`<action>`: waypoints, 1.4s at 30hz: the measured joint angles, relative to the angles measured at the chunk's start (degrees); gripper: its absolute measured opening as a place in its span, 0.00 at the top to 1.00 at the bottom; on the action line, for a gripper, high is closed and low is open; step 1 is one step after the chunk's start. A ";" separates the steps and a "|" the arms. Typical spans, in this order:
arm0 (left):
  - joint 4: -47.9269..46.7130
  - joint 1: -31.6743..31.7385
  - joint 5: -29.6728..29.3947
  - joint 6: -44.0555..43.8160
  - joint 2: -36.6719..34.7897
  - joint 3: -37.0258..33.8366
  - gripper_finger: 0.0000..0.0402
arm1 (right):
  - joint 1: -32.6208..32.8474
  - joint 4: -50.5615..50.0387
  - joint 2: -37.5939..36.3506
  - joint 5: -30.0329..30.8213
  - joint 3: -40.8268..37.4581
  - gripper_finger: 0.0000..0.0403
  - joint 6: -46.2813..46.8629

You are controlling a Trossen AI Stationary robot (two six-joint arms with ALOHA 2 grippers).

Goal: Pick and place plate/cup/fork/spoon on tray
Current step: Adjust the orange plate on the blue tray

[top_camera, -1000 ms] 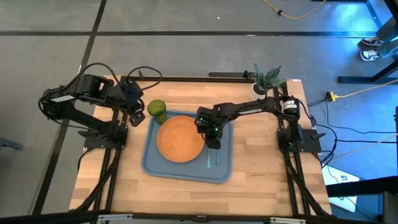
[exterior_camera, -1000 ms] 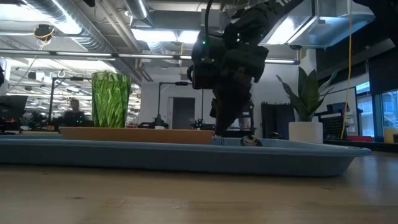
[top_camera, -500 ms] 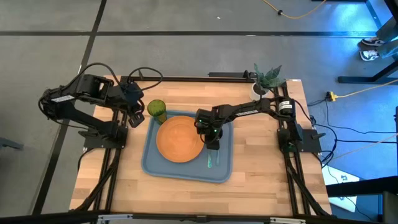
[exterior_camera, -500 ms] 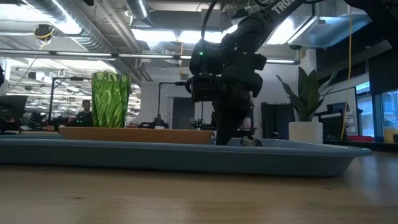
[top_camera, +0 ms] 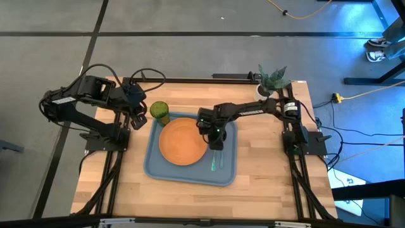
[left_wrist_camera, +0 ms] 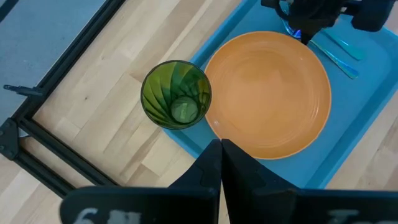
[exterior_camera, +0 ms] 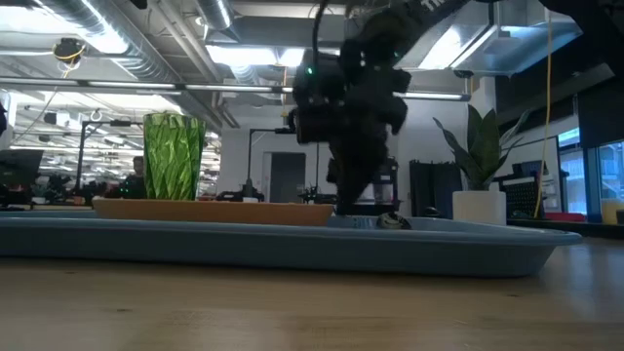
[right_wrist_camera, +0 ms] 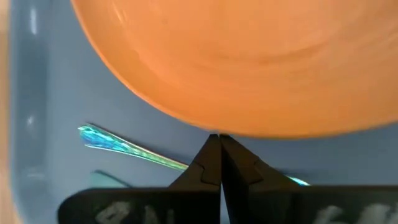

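Observation:
The blue-grey tray [top_camera: 223, 172] lies mid-table with the orange plate [top_camera: 182, 142] on its left half. Two slim utensils with teal handles [top_camera: 214, 163] lie on the tray floor right of the plate, also seen in the right wrist view [right_wrist_camera: 124, 147]; I cannot tell fork from spoon. The green cup [top_camera: 159, 112] stands upright at the tray's far-left corner. My right gripper [top_camera: 215, 139] is shut, low over the tray at the plate's right rim, above one utensil. My left gripper [left_wrist_camera: 219, 147] is shut and empty, held above the table left of the cup. My right gripper points down with shut fingers [right_wrist_camera: 211, 163] at the plate's right rim [right_wrist_camera: 214, 127]. One utensil's handle passes under the fingers. I cannot tell whether the fingertips touch the plate, the utensil or the tray.
A white pot with a green plant [top_camera: 268, 83] stands at the table's far right corner. Bare wood shows along the near edge [top_camera: 190, 199] and right of the tray [top_camera: 266, 158].
My right gripper has dipped toward the tray floor beside the plate, then risen a little, staying shut. The plate, cup and utensils stay where they were.

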 joint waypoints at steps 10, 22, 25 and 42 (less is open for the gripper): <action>-0.99 -2.47 1.09 -1.90 0.00 -1.65 1.00 | 0.00 -16.31 -0.64 0.08 13.34 1.00 -2.92; -0.87 -14.51 2.58 -12.84 -3.88 -9.44 1.00 | 2.52 -22.86 -6.50 4.80 15.31 1.00 -0.38; -0.13 -17.58 2.59 -16.43 -4.57 -12.25 1.00 | 3.38 -12.14 -5.19 3.15 14.05 1.00 0.22; 4.30 -20.74 1.04 -23.98 -4.52 -13.79 1.00 | 5.24 -3.04 7.93 -0.49 12.23 1.00 -1.93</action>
